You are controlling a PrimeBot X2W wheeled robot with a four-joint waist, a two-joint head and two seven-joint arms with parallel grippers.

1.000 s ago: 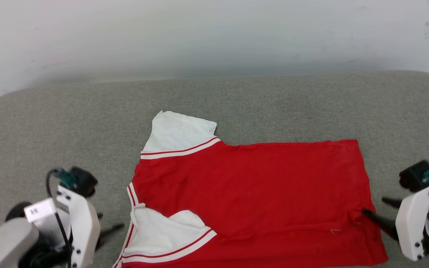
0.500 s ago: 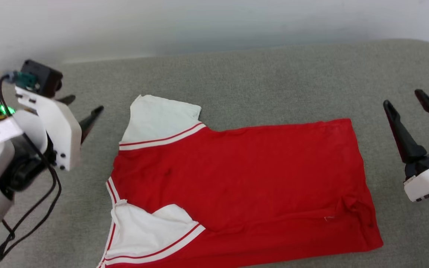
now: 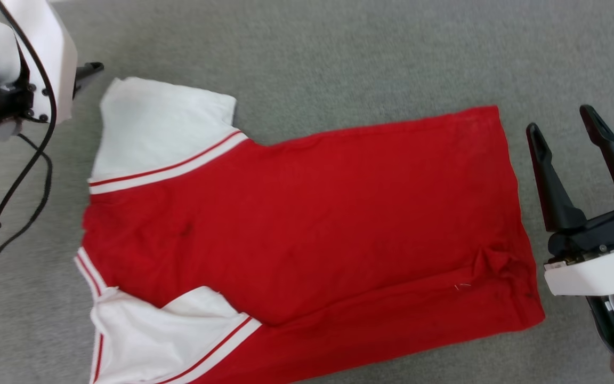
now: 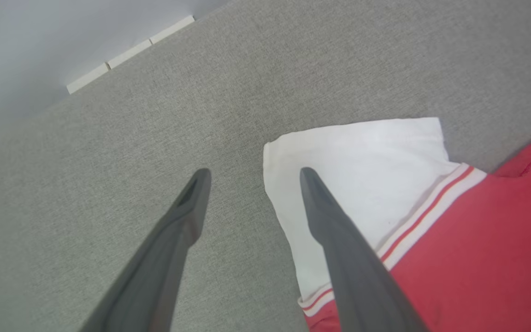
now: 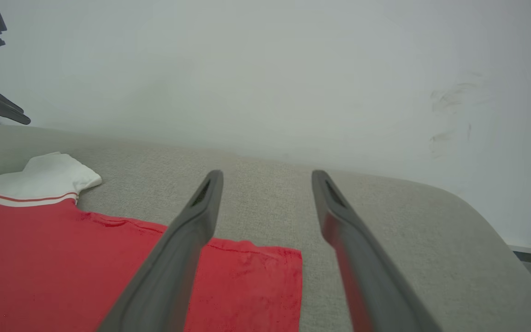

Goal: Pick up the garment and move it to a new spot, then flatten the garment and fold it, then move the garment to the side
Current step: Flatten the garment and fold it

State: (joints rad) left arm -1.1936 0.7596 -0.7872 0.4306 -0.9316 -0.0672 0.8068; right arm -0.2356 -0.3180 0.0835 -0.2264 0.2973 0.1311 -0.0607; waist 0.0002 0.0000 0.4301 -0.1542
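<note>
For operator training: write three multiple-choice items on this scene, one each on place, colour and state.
1. The right gripper stands: A) beside the hem of the garment, off the cloth; B) on its neckline; C) over the cloth's middle.
2. The sleeves are: A) black; B) white; C) blue.
3. The right gripper's fingers are: A) shut on cloth; B) open, empty; C) shut, empty.
Key: 1A, grey surface shows between them; 2B, both look white; 3B, a wide gap separates them.

The head camera looks steeply down, close over the garment (image 3: 296,213). The left wrist camera tilts down at its far sleeve (image 4: 362,157), which the right wrist camera, facing the wall (image 5: 265,69), also catches.
</note>
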